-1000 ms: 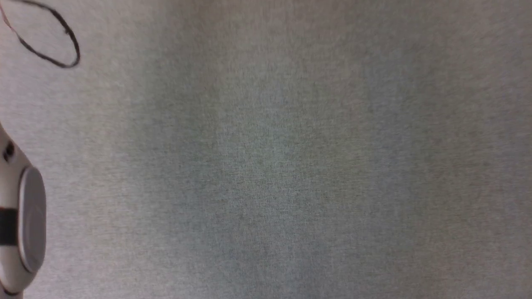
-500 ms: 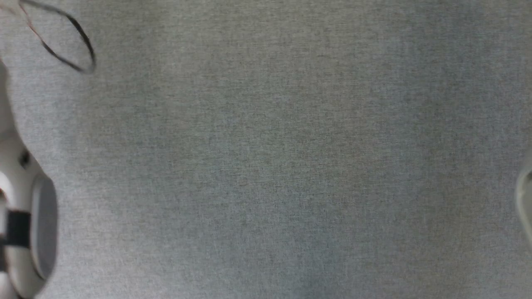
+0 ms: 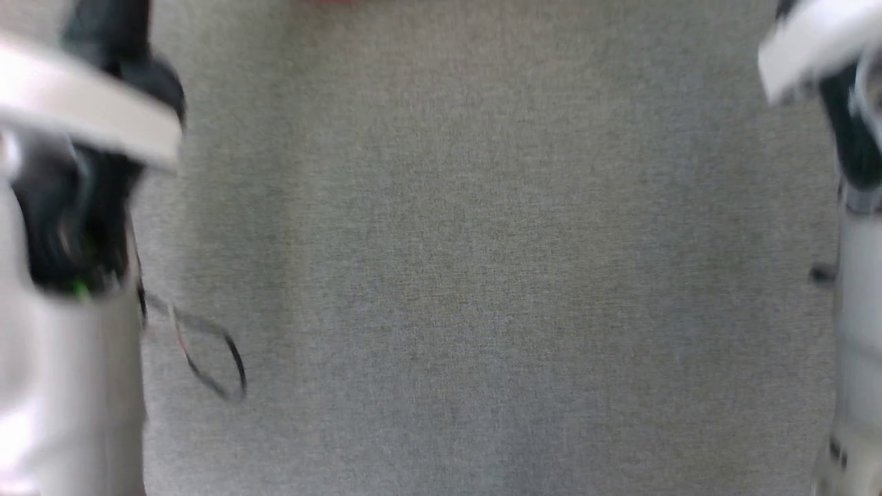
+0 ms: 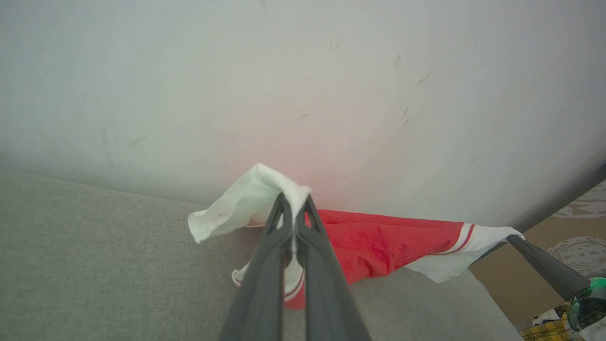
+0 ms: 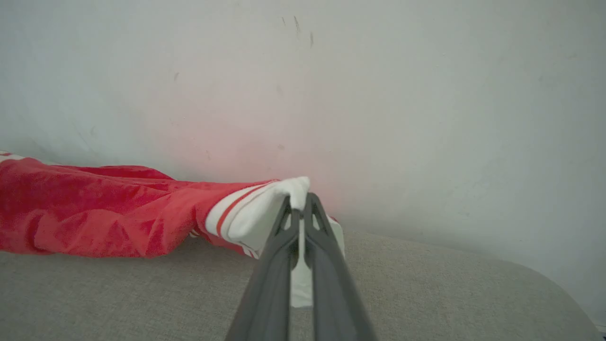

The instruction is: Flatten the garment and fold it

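Two grippers pinched the garment [image 5: 94,213] at once. The left gripper [image 4: 294,208] was clamped on one white sleeve and the right gripper [image 5: 299,201] on the other (red-and-white trim just beside its tips). Between them the red body sagged, creased, onto the grey fabric surface [image 4: 94,265], at that surface's far edge where a pale wall [image 4: 284,71] rose behind it. Seen from the head, blurred pale forearms hung over the surface's two sides.

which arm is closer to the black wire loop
Left. The left arm is right beside the black wire loop; the right arm is across the grey surface at the opposite edge.
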You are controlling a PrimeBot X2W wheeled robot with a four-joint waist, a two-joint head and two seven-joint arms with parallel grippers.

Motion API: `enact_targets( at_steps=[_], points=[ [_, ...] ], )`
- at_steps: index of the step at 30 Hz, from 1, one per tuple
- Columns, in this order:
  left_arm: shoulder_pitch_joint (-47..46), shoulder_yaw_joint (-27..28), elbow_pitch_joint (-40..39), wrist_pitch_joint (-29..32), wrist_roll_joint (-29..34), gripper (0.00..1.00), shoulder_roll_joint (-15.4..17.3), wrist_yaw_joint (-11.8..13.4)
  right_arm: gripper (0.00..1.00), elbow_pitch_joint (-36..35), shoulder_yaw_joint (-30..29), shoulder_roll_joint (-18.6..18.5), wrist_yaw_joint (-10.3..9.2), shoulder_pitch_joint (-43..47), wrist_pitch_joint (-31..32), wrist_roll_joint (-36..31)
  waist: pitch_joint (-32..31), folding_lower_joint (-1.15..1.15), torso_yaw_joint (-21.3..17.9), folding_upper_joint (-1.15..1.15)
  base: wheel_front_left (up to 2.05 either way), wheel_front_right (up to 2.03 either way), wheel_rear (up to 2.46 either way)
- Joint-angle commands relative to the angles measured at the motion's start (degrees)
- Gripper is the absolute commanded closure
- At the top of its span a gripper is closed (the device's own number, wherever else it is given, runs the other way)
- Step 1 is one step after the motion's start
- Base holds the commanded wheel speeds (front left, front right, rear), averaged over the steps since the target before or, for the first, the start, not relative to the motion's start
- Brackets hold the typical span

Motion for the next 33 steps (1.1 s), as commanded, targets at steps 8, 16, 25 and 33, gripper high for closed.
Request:
enact_targets(
  at_steps=[8,16,25,33],
  points=[
    [22.5,0.7,-9.9,-0.5,-0.3,1.00,-1.7,2.5,1.00,-13.5,-4.0,2.5,0.29,19.5,2.3,3.3,-9.6,0.02,0.5,0.00,0.00,0.00,0.00],
    [40.1,0.0,-13.4,1.1,-0.3,1.00,-2.3,4.5,1.00,-18.6,-6.3,4.1,0.29,35.3,3.6,7.2,-15.5,0.02,0.9,0.00,0.00,0.00,0.00],
    [53.8,-1.0,-15.5,5.1,-2.4,1.00,-1.4,5.0,1.00,-21.3,-8.1,4.6,0.29,50.0,6.5,11.6,-21.3,0.02,1.8,0.00,0.00,0.00,0.00],
    [61.9,-0.1,-18.5,6.9,-5.2,1.00,-0.7,4.9,1.00,-24.1,-12.1,4.7,0.29,59.5,6.6,17.2,-24.1,0.02,2.3,0.00,0.00,0.00,0.00]
  ],
)
